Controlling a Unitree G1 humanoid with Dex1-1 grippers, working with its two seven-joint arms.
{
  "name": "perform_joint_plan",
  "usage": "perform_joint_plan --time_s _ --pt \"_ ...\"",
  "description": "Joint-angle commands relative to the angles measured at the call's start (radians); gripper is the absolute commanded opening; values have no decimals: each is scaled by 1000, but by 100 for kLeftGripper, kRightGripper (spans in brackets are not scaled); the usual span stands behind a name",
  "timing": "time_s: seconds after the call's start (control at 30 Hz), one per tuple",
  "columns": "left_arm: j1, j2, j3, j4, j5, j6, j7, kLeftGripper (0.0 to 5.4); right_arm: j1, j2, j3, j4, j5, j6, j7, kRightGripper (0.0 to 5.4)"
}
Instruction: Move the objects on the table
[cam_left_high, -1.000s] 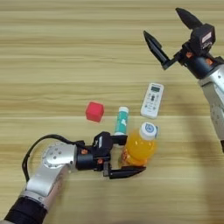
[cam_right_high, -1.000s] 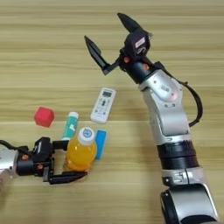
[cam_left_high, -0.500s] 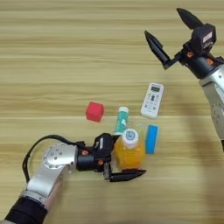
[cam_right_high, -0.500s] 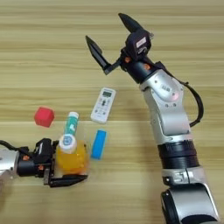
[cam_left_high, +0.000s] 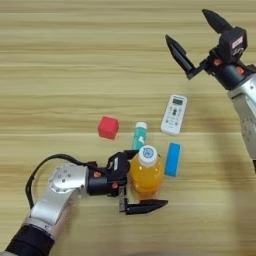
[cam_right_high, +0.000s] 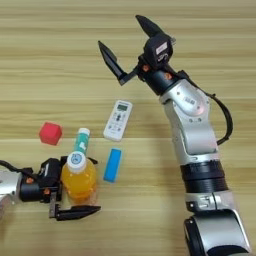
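bottle first: the orange juice bottle (cam_left_high: 145, 173) stands upright with its white cap up, near the front of the table (cam_left_high: 60, 60), between the two black fingers of my left gripper (cam_left_high: 137, 181); one finger lies on the wood in front of it, the other sits behind, and they are opening to let it go. a second ago it covered the flat blue bar (cam_left_high: 172, 159); now it has slid to my left, the bar lies bare just beside it, and the bottle's shoulder nearly touches the teal-and-white tube (cam_left_high: 139, 135). that tells me dragging works. the red cube (cam_left_high: 108, 127) and white remote (cam_left_high: 174, 114) sit apart, unmoved. my right gripper (cam_left_high: 196, 35) hangs spread wide and empty over the far side.
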Motion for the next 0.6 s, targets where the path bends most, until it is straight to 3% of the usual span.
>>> perform_joint_plan --time_s 0.03,0.6 --pt "2 18 5 -19 8 4 0 537 -21 -7 -4 2 9 11 6 540" --pt "26 58 76 -239 -70 29 30 537 -19 -8 -6 6 11 8 9 540"
